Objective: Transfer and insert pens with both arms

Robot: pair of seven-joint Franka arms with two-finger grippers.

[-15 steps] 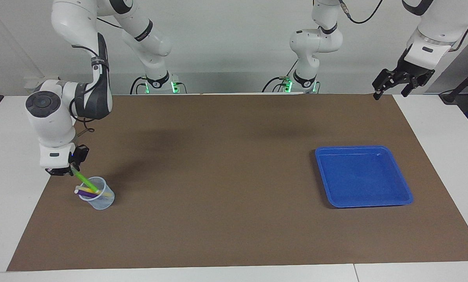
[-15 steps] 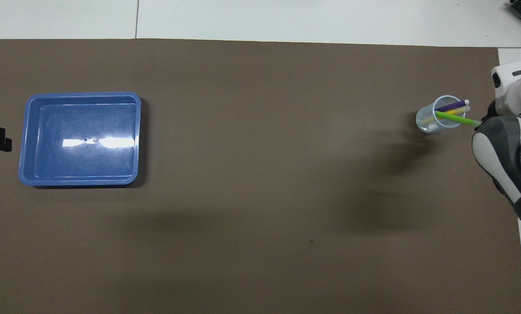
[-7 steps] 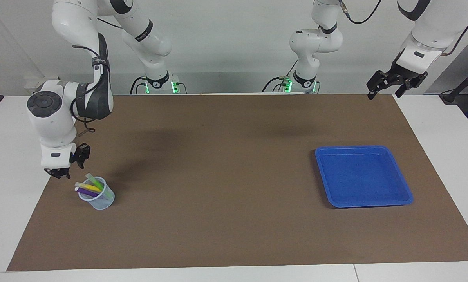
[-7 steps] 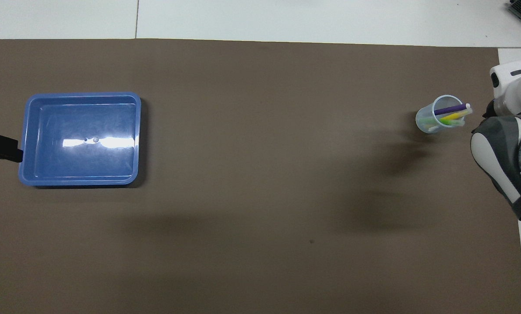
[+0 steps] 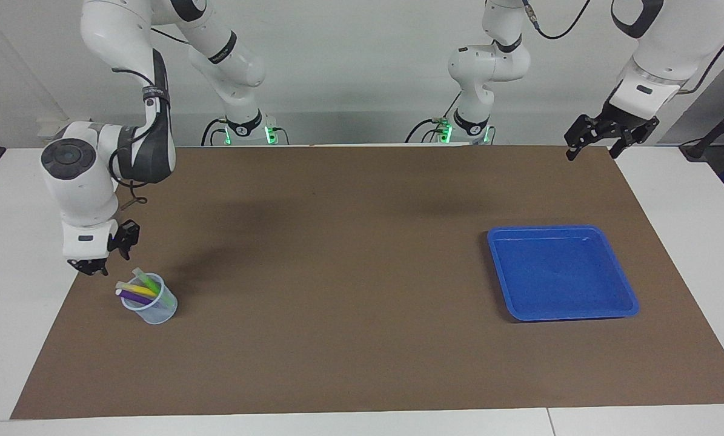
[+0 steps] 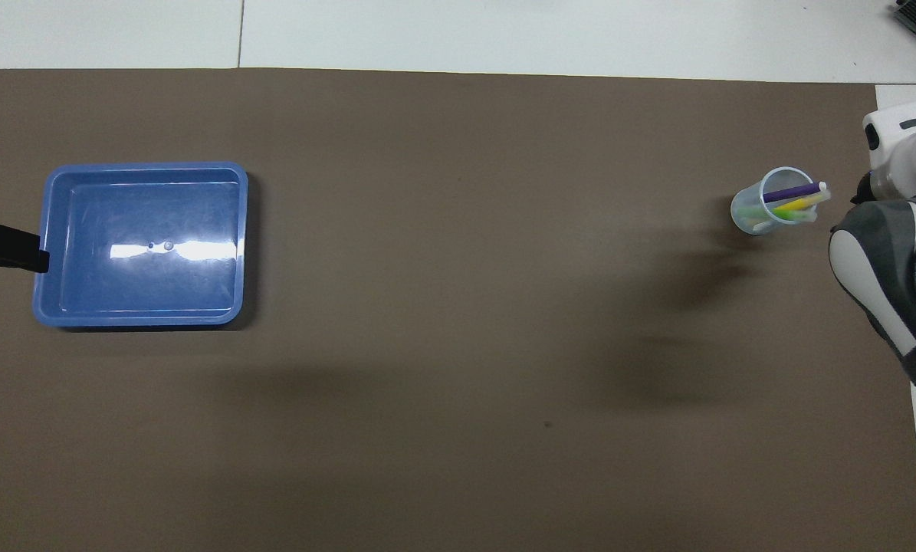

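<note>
Three pens lean in a clear plastic cup (image 5: 156, 312) at the right arm's end of the table: a purple pen (image 5: 136, 299), a yellow pen (image 5: 142, 291) and a green pen (image 5: 149, 283). From above, the purple pen (image 6: 791, 190), yellow pen (image 6: 796, 205) and green pen (image 6: 789, 216) poke over the cup's rim (image 6: 745, 216). My right gripper (image 5: 92, 266) hangs open just beside and above the cup, holding nothing. My left gripper (image 5: 592, 152) is open in the air over the tray's outer edge, with nothing in it.
A blue tray (image 5: 580, 229) with nothing in it sits toward the left arm's end of the table, its rim (image 6: 143, 165) plain from above. A brown mat (image 5: 337, 272) covers the table. The right arm's elbow (image 6: 879, 268) overhangs the mat's edge beside the cup.
The right gripper let go of the green pen, which dropped into the cup, and then lifted slightly. The left gripper sank and drifted toward the table's middle.
</note>
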